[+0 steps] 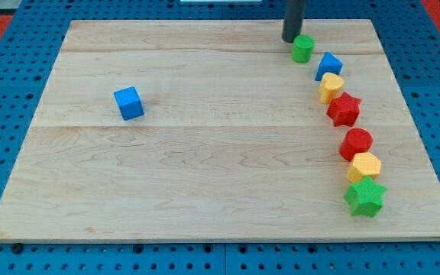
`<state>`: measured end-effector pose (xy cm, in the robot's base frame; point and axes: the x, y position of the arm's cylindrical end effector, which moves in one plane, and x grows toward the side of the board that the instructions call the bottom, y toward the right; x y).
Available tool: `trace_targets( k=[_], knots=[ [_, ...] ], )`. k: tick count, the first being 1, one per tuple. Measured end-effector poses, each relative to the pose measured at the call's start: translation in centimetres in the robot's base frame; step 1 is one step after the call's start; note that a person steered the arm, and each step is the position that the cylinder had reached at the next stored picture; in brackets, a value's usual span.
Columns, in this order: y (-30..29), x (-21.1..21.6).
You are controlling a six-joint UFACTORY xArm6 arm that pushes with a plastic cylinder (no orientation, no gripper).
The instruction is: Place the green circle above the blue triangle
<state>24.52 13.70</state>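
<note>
Touching the green circle (302, 49), my tip (292, 39), near blue triangle (328, 65).

My tip (292, 39) low, rod upright

Green circle (302, 49) just upper-left of blue triangle (328, 65)

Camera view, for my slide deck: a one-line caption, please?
My tip sits just above-left of the green circle block, itself upper-left of the blue triangle block.
</note>
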Motion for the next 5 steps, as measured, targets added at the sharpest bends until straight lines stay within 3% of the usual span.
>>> trace_targets(
  k=[2, 3, 5],
  knots=[
    [-3.8, 0.8],
    [-1.1, 0.8],
    [-3.0, 1.9]
  ],
)
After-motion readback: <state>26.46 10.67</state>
